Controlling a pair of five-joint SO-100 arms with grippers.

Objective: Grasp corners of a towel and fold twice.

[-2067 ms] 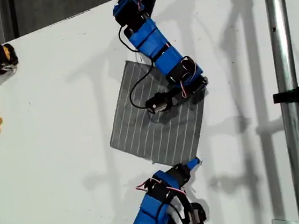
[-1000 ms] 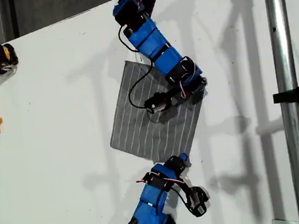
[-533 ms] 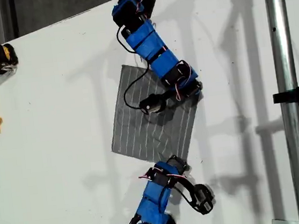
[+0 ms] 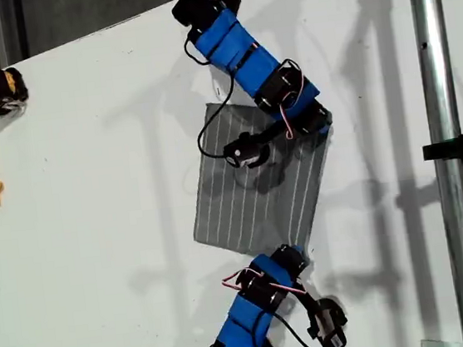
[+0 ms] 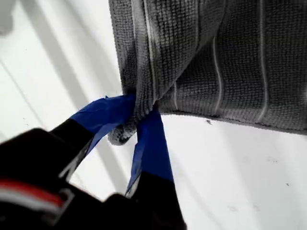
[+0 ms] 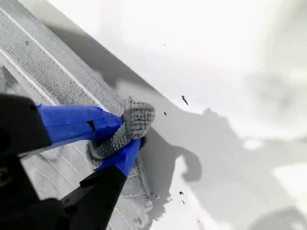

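On one towel (image 4: 255, 196), two grippers each pinch one corner.

The exterior view is looking straight down from high above the bench (image 4: 92, 198). Both wrist views are riding close, each sharing the towel (image 4: 262, 187) with it.

Bare table (image 4: 107, 179) beside towel (image 4: 254, 192); pole (image 4: 445, 141) probably blocks beyond.

My first gripper (image 5: 139, 120) and my second gripper (image 6: 125, 132) each pinch with closed fingers.
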